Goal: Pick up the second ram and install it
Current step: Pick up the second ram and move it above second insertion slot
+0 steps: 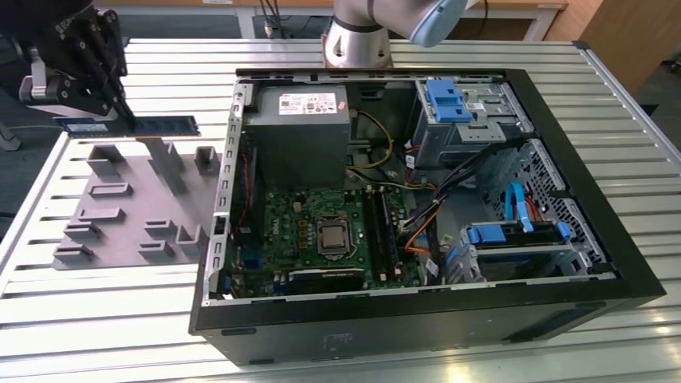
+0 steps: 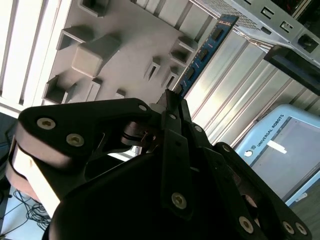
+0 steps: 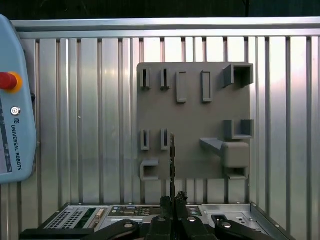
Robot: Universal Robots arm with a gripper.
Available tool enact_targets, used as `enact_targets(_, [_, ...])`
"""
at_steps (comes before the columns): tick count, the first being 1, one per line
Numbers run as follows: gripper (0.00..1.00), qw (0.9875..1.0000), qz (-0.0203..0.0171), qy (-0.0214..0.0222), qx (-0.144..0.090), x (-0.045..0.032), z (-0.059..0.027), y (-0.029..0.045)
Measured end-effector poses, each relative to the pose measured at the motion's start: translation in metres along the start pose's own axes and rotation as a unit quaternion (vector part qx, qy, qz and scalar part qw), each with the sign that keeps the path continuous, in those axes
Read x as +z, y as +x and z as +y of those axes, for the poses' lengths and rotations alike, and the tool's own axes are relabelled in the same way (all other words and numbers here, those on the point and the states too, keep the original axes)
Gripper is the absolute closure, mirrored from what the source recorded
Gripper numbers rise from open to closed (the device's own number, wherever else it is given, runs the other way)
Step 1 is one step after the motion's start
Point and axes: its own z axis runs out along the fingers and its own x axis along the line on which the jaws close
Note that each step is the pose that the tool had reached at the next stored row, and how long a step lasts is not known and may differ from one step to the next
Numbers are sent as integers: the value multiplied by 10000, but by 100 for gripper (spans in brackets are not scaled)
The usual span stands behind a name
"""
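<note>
The second ram (image 1: 149, 125) is a thin blue-green stick with black chips. It hangs level in the air above the far edge of the grey tray (image 1: 117, 231), at the exterior view's left. My gripper (image 1: 110, 118) is shut on it near its middle. In the second wrist view the stick (image 2: 202, 52) runs out from between the black fingers (image 2: 176, 107) towards the computer case. In the first wrist view it shows edge-on as a thin line (image 3: 172, 160) above the gripper (image 3: 173, 201), over the tray (image 3: 192, 125).
An open black computer case (image 1: 426, 319) lies right of the tray, with the green motherboard (image 1: 303, 227), long dark memory slots (image 1: 381, 231), a power supply (image 1: 298, 120) and cables inside. A teach pendant (image 3: 12, 115) lies on the ribbed metal table (image 1: 159, 64).
</note>
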Motion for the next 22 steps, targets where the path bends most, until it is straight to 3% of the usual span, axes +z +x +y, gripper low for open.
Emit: enact_targets(22, [86,10000,0,0,0,6,-321,-8])
